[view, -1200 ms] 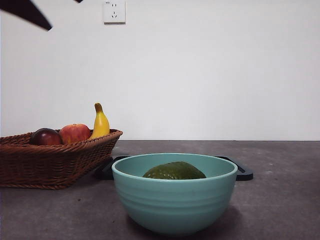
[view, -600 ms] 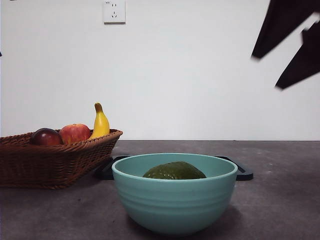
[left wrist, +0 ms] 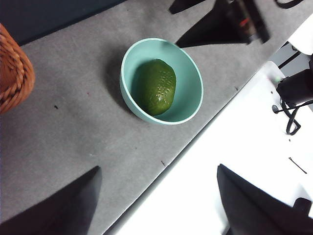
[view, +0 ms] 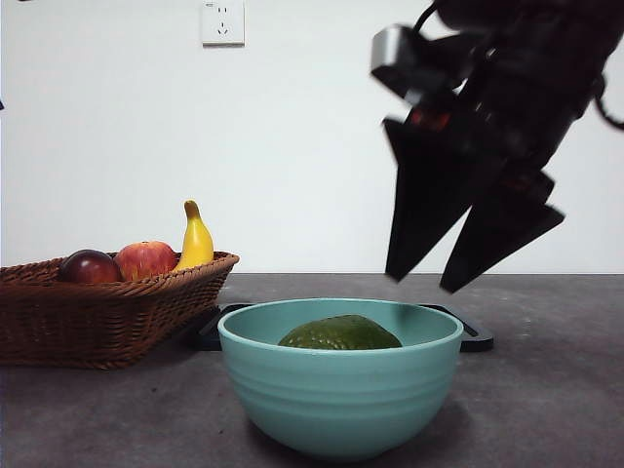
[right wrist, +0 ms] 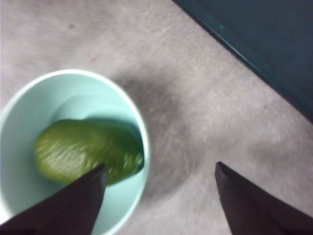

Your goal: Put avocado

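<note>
The avocado [view: 340, 333] lies in the teal bowl [view: 341, 400]. The right gripper [view: 421, 283], released and empty, hangs above its rim, seemingly clear. The left gripper [left wrist: 156, 205] is also spread.

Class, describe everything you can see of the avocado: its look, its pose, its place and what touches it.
The avocado is dull dark green, with a finely bumpy skin and an elongated oval shape. It looks whole and unmarked. It lies on its side in the bottom of the pale turquoise bowl, with its top below the rim. Only the bowl touches it. The right gripper hangs open above the bowl's rim, clear of the fruit.
</note>
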Available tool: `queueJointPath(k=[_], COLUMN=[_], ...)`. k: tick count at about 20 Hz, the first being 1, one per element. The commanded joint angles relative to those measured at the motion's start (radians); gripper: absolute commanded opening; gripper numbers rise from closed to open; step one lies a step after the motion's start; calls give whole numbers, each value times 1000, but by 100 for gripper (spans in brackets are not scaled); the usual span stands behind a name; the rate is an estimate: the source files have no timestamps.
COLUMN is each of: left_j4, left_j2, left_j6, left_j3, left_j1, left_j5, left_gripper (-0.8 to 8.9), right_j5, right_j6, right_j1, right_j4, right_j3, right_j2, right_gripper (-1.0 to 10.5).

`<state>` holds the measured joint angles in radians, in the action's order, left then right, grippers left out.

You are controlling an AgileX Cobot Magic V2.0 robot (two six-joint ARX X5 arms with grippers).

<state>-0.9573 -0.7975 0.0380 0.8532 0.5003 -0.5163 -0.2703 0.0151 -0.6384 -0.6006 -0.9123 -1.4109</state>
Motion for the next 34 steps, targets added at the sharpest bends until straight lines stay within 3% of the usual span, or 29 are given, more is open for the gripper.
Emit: queueJointPath(k=[1,10,14,19,23,27,34], left_j4=[7,7,7,7,6,7,7], left_j2=[-5,-5,-5,-5,-5,-5,-5], left_j6=[-20,-25,-26,-26,-26,-26,-26], left_j3=[9,9,9,9,9,9,9], left_j1=[6,6,6,6,6,6,6], left_j5=[-5,-4,-4,-4,-4,-4,-4], left_gripper=[374,374,374,374,374,374,374], right_j5=[39,87,60,53,51,61,40], right_j6=[-16,-34,-34,-52,-76,-79,-59], right_j1=[-27,-58,-72,-86,-68,11,145], right_j4=[27,90,94,92,16,-43,-98], right_j3=[-16,-16,-16,-35,-167,-330,-621], right_j2=[-50,-144,-145,-142,-138,-167,-419], right_gripper=[315,192,25,12,12,12,12])
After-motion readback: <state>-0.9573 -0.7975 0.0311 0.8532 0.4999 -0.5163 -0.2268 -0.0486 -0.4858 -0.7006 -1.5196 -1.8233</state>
